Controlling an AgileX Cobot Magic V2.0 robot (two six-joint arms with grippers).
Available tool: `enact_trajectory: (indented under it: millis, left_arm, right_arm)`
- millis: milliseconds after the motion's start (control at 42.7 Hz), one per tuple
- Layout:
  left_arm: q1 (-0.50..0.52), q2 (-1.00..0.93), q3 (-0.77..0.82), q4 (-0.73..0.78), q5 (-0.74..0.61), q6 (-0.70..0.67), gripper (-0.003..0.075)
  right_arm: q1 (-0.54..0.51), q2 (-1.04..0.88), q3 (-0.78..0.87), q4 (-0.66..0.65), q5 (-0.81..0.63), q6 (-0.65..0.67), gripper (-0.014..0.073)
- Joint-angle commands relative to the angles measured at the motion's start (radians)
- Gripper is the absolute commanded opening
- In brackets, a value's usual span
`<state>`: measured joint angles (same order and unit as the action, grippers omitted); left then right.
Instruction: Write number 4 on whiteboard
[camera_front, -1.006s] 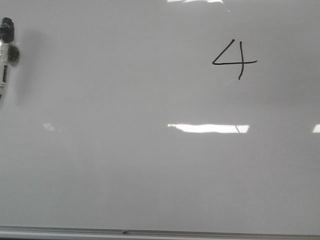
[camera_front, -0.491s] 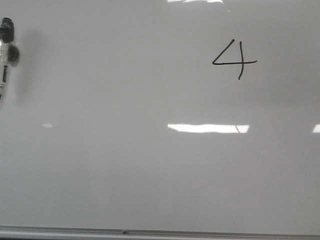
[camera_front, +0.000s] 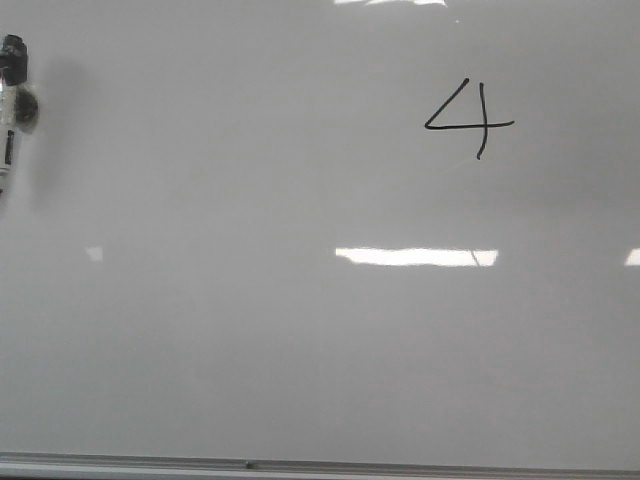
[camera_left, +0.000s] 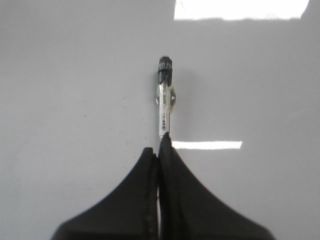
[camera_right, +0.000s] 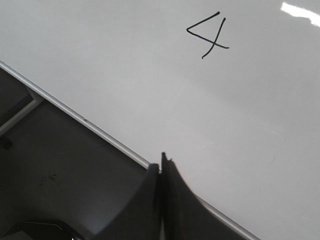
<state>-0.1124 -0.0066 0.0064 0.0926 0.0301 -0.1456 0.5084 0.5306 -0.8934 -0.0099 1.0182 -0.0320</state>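
I face the whiteboard (camera_front: 300, 340), a glossy pale grey-white surface that fills nearly the whole frame, with its thin metal edge rail running along the bottom. The number 4 (camera_front: 470, 120) stands drawn in thin black line at the upper right: a slanted stroke, a horizontal bar and a short vertical stroke, open at the top. At the far left edge a marker (camera_front: 10, 110) shows, black-capped with a pale barrel, well apart from the digit. White light reflections lie across the board's middle.
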Motion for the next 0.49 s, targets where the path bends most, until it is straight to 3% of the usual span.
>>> enact_trajectory:
  millis: [0, 304, 468]
  left_arm:
    - [0.003, -0.015, 0.007, -0.014, -0.075, -0.001, -0.0020]
    - [0.031, -0.015, 0.007, -0.016, -0.072, 0.042, -0.0020]
    - [0.030, -0.015, 0.007, -0.103, -0.072, 0.114, -0.0020]
  right_arm:
    - [-0.004, 0.005, -0.031, -0.004, -0.061, 0.001, -0.0069]
    - [-0.004, 0.005, -0.031, -0.004, -0.058, 0.001, -0.0069]
    - [-0.004, 0.005, -0.031, -0.004, -0.058, 0.001, -0.0069]
